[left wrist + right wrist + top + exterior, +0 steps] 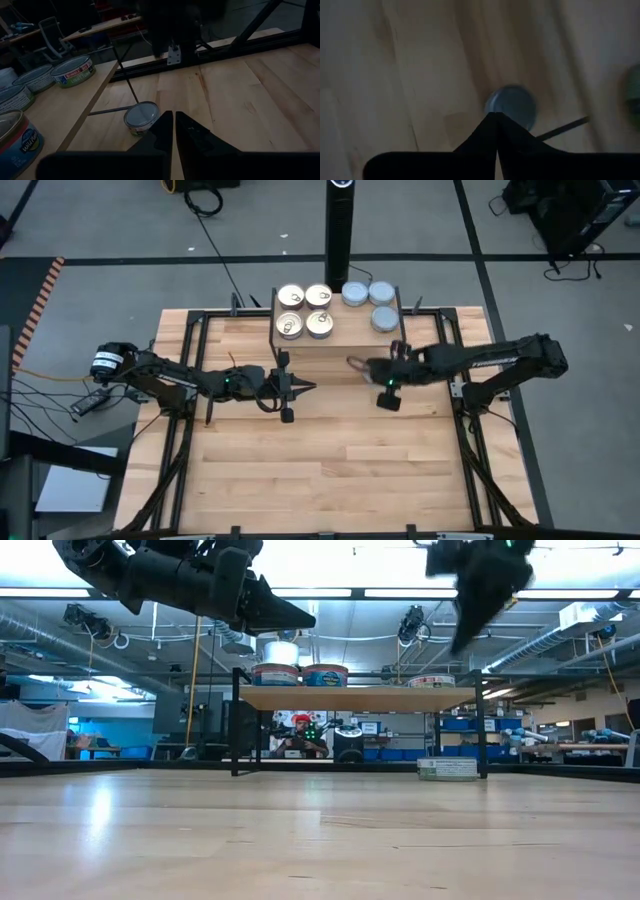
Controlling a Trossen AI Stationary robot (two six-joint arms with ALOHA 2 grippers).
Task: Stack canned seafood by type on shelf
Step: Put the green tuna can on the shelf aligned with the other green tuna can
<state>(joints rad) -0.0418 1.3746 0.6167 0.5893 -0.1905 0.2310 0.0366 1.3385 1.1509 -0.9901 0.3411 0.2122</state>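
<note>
I see a table (330, 470) of pale wood planks, smooth with a soft shine. The shelf (335, 340) is a light wood board on thin black metal legs. Four tins (305, 310) have shiny silver metal lids, three tins (370, 300) dull blue-grey ones. Both arms look matt black.

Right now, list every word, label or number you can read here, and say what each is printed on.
"Wild": on the blue side label of the nearest tin on the shelf; the word after it is cut off.
Red-banded label on a farther tin: too small to read.
Tin on the table: label blurred.
Nothing else is legible.
</note>
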